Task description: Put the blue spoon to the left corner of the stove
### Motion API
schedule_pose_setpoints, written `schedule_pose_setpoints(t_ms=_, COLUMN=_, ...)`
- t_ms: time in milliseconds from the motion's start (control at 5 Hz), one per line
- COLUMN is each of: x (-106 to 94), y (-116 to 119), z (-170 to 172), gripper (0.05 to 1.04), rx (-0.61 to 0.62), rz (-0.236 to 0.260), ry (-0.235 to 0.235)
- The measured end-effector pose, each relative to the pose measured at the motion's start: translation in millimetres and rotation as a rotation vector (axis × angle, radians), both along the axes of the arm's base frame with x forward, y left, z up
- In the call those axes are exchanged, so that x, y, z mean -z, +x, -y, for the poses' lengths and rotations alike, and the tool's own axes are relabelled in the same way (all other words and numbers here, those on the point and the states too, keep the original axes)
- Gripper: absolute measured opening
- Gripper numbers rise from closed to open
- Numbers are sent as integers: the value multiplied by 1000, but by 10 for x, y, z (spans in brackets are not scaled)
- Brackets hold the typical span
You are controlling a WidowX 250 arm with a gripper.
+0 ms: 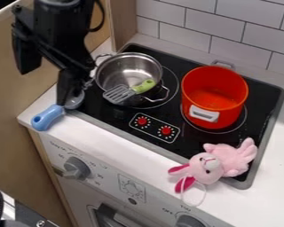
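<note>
One blue spoon [48,117] lies at the stove's left front corner, and the real risk is nudging it off.

Its handle is on the white counter [112,147], close to the front edge, while its bowl is up by the rim of the black stove [191,149]; the gripper [46,87] is above with its two fingers spread apart, clamped on nothing, one of them hanging down right by the bowl. The placing looks all but done, so what remains is probably a clean retreat. A sideways exit could let that low finger catch the bowl and swing the handle over the edge; it could also knock the near handle of the steel pot [124,66] and jolt the green-handled spatula [129,91]. Straight up seems safest.
</note>
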State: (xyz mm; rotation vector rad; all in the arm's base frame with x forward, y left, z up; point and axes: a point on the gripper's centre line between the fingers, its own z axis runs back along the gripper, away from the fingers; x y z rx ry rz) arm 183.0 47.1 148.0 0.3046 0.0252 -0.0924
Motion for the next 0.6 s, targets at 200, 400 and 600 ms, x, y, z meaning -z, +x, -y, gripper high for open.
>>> schedule_pose_setpoints(t_ms=200, x=-18, y=28, z=219, gripper=999, rx=-31, rz=61, ry=-50)
schedule_pose_setpoints(t_ms=400, x=43, y=131, z=344, gripper=999, rx=-24, rz=133, ry=-93)
schedule_pose_setpoints(t_ms=600, x=90, y=263, z=404, gripper=999, rx=-16, rz=187, ry=-111)
